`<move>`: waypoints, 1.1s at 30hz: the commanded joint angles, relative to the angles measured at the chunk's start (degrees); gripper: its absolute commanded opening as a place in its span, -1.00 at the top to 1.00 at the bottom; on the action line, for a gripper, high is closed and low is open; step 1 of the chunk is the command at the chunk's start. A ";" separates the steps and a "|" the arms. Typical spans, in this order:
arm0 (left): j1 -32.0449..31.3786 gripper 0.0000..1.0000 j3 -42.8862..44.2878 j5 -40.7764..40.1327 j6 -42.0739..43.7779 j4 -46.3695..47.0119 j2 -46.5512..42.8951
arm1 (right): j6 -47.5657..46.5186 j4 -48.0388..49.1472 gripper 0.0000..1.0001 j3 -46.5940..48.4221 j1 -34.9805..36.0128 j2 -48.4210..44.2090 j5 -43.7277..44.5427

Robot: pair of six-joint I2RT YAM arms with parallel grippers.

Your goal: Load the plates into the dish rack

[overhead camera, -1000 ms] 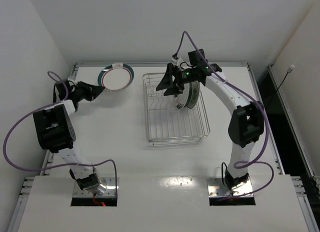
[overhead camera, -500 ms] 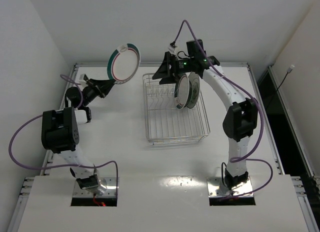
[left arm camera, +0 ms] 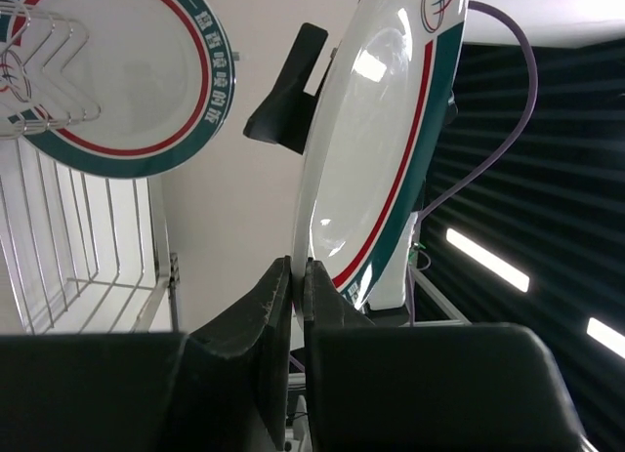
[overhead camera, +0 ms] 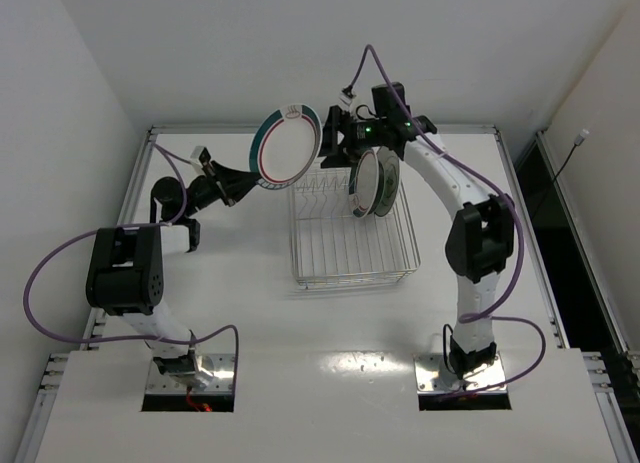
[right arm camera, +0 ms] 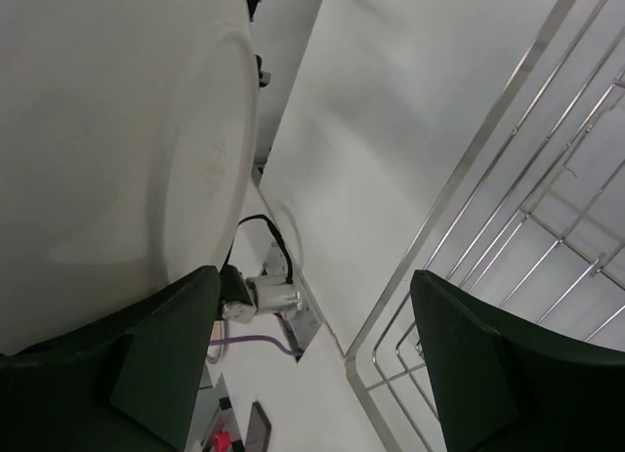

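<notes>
Two arms stand at the bottom of the top view, on one white tabletop (overhead camera: 250, 283). In the middle of this frame is one dish rack (overhead camera: 355, 276), set flat on the tabletop. At its far right part, plates stand on edge between the dividers. I can count two there: a green-rimmed plate (overhead camera: 364, 179) in front and a second green-rimmed plate (overhead camera: 390, 191) just right of it. If more are hidden between them I cannot tell.

Up and left of the rack's far corner, the left end effector (overhead camera: 245, 180) is closed tight on the rim of one green-rimmed plate (overhead camera: 288, 146) with a red ring. The plate is in the air, tilted, and does not touch the rack. In the left wrist view the two fingers (left arm camera: 276, 296) pinch its lower edge, and a second green-rimmed plate shows in the upper left behind rack wires.

Farthest, above the rack's far edge, is the right end effector (overhead camera: 335, 151). Its fingers stand wide apart and hold nothing.
</notes>
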 commanded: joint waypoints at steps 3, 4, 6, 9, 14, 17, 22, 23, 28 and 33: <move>0.14 1.00 0.45 0.48 3.25 8.90 -2.56 | -0.48 3.58 -0.52 -4.43 -0.16 -8.42 3.78; 0.14 1.00 0.45 0.49 4.03 8.89 -2.56 | -0.48 3.58 -0.52 -5.22 -0.17 -9.66 4.31; 0.66 1.00 0.97 1.10 4.56 7.57 -2.56 | -1.53 3.58 -0.52 -7.25 -0.96 -11.95 6.07; 0.67 1.00 0.97 1.10 6.05 6.26 -2.03 | -0.84 5.59 -0.52 -11.37 -2.10 -16.96 9.59; 0.67 1.00 0.97 1.63 6.59 5.64 -2.03 | 0.22 7.80 -0.52 -13.49 -2.80 -18.29 8.98; 0.67 1.00 0.97 1.63 7.11 4.93 -2.03 | 0.22 8.32 -0.52 -14.10 -2.80 -18.29 8.98; 0.67 1.00 0.97 2.16 8.26 3.36 -2.56 | 0.93 9.55 -0.52 -13.59 -2.28 -17.50 7.92; 0.67 1.00 0.97 2.16 8.26 3.35 -2.56 | 0.93 8.94 -0.52 -12.89 -2.28 -16.36 7.31; -1.26 1.00 1.59 2.16 10.27 1.33 -3.08 | 1.45 8.94 -0.52 -11.65 -1.14 -14.33 6.08; -3.02 1.00 2.12 2.16 12.12 -2.62 -3.08 | 1.45 8.94 -0.49 -10.51 0.10 -12.40 6.08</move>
